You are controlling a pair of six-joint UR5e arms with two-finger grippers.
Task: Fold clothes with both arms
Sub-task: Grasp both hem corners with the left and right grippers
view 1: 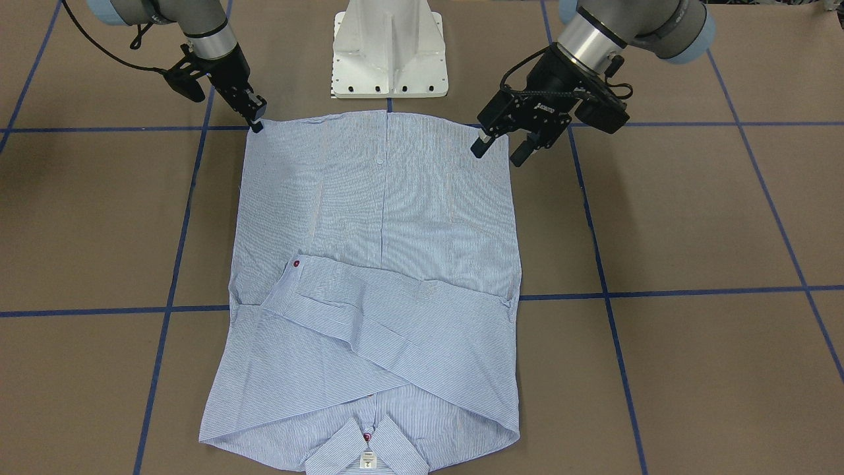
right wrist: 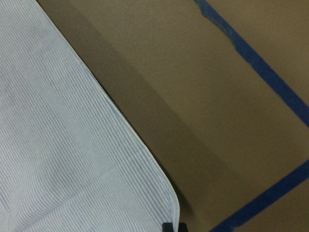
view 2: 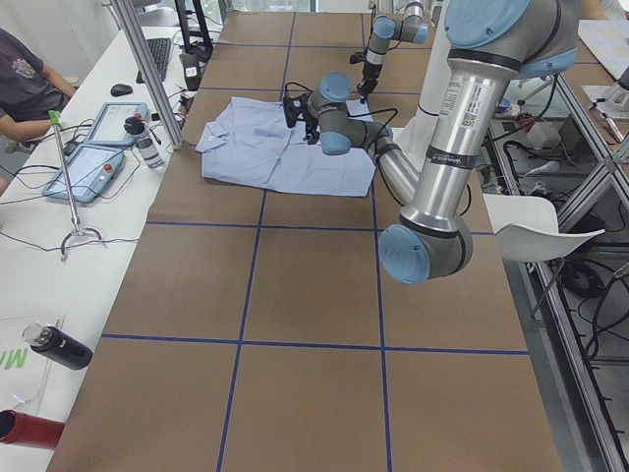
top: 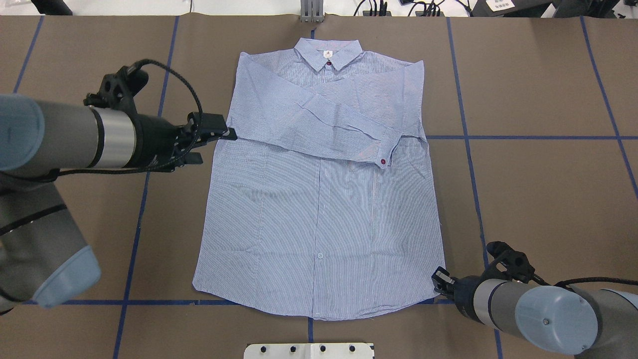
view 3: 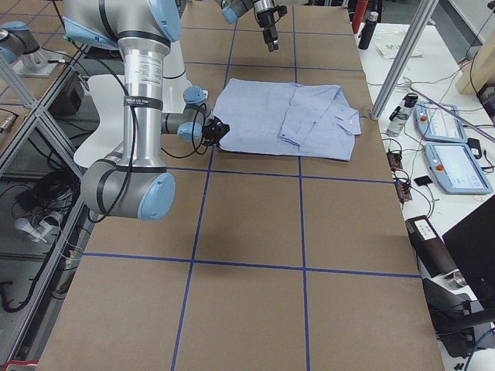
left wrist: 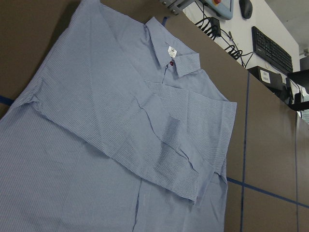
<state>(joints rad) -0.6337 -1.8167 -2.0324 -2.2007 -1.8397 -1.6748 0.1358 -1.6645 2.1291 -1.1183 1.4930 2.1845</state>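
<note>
Left gripper (view 1: 498,153) hangs raised off the brown table (top: 538,199), its two black fingers spread wide with nothing between them, on the left side of the shirt (top: 319,209) and clear of the cloth. Being up in the air, it reads over the hem-side corner from the front camera and beside the armpit from overhead, so its exact spot along that edge cannot be fixed. Behind it the left arm (top: 75,139) reaches in with its forearm roughly level, and its wrist camera looks across the folded sleeves toward the collar (top: 329,52). The light-blue striped shirt lies flat, face up and buttoned at the middle of the table, which is gridded with blue tape (top: 523,137). The collar is at the edge farthest from the robot and the hem nearest the white base (view 1: 389,49). Both sleeves are crossed over the chest, one cuff (top: 384,157) and its red button on top. At the right hem corner, the right gripper (view 1: 256,122) is down at table level, fingers drawn together with their tips on the very corner of the cloth; how much fabric they pinch is hidden. The right arm (top: 538,309) comes in low from the robot's side, angled toward that corner.
</note>
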